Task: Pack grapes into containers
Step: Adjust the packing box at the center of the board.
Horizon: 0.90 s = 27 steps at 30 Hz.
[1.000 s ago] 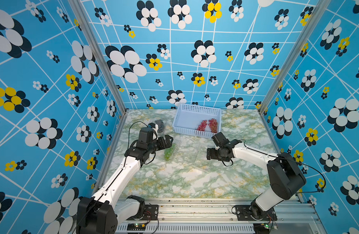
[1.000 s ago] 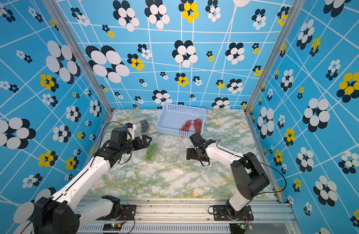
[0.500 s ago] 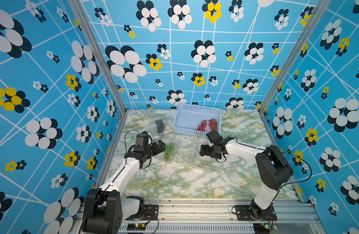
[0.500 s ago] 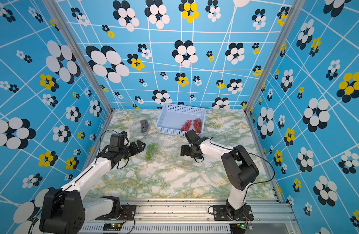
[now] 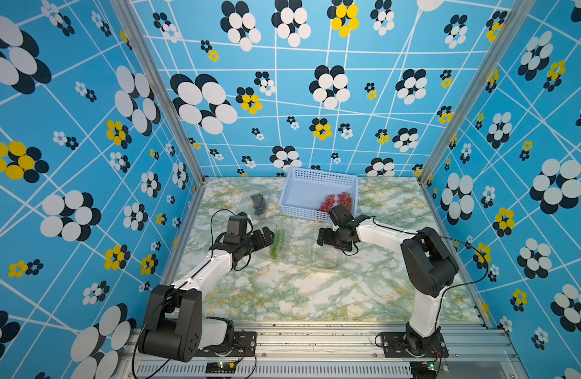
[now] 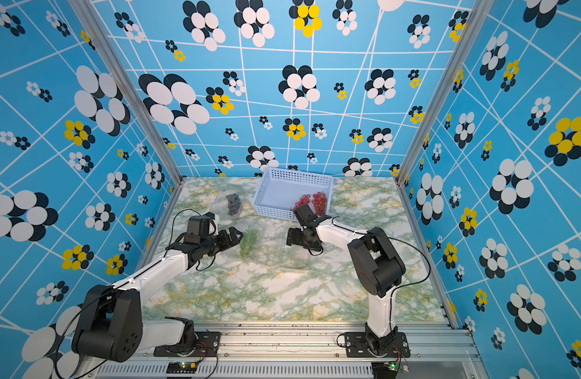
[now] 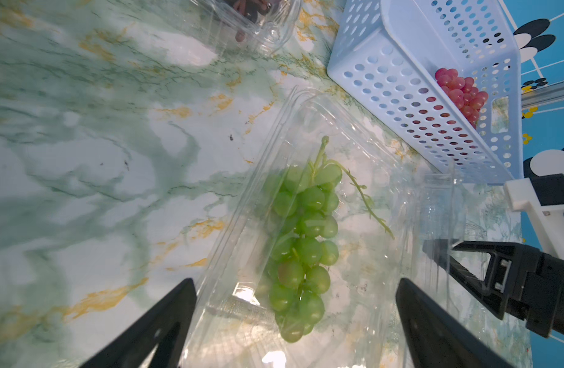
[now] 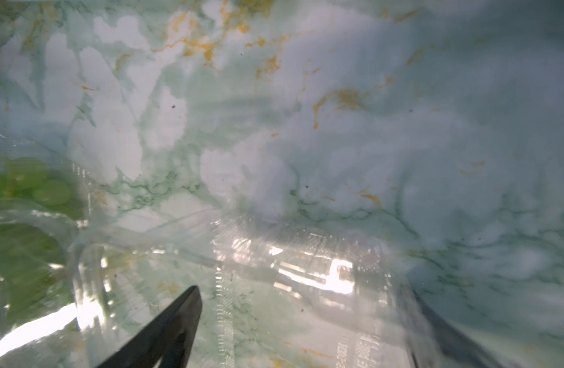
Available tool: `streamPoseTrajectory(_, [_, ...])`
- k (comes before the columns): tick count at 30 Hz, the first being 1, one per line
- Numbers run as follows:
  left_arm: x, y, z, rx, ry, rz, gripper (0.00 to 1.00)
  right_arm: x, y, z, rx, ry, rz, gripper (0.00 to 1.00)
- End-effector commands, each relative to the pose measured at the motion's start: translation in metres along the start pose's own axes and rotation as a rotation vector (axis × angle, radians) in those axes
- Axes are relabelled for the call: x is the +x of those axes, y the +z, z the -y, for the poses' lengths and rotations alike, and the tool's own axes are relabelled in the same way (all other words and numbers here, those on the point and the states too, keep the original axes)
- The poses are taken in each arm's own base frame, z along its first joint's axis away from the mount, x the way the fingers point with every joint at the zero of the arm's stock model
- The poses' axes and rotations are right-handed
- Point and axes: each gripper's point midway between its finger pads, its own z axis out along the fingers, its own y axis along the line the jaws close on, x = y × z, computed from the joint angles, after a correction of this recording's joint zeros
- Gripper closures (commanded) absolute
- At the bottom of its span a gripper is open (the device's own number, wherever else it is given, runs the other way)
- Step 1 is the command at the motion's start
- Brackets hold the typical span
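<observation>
Green grapes lengthwise in clear container, stem toward basket; left pincer, right pincer apart.

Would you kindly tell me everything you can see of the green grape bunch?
The green grape bunch is a compact cluster of round, glossy light-green grapes on a thin green stem, with one bare side twig sticking out. It lies on its side inside a clear plastic clamshell container on the marble-patterned table, resting on the container's floor. The left gripper stands open, its fingers either side of the container, not touching the grapes. Whether the lid covers it is unclear.
</observation>
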Motion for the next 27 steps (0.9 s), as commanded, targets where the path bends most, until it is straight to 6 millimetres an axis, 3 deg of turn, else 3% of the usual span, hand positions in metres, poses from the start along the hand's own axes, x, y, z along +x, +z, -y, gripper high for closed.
streamPoseTrajectory(1, [0.011,0.007,0.007,0.02,-0.007,-0.051,0.0,0.005,-0.003,-0.005,0.009,0.015,-0.035,0.02])
streamPoseTrajectory(5, [0.016,0.01,0.012,0.035,-0.002,-0.067,0.0,0.0,-0.006,-0.012,-0.009,0.02,-0.026,0.01])
streamPoseTrajectory(19, [0.043,0.001,0.037,0.089,0.011,-0.065,0.01,-0.016,-0.007,-0.007,0.068,-0.058,0.007,0.01])
streamPoseTrajectory(27, [0.028,-0.014,0.043,0.077,0.035,-0.029,0.0,-0.016,-0.022,0.007,0.089,-0.063,0.033,0.01])
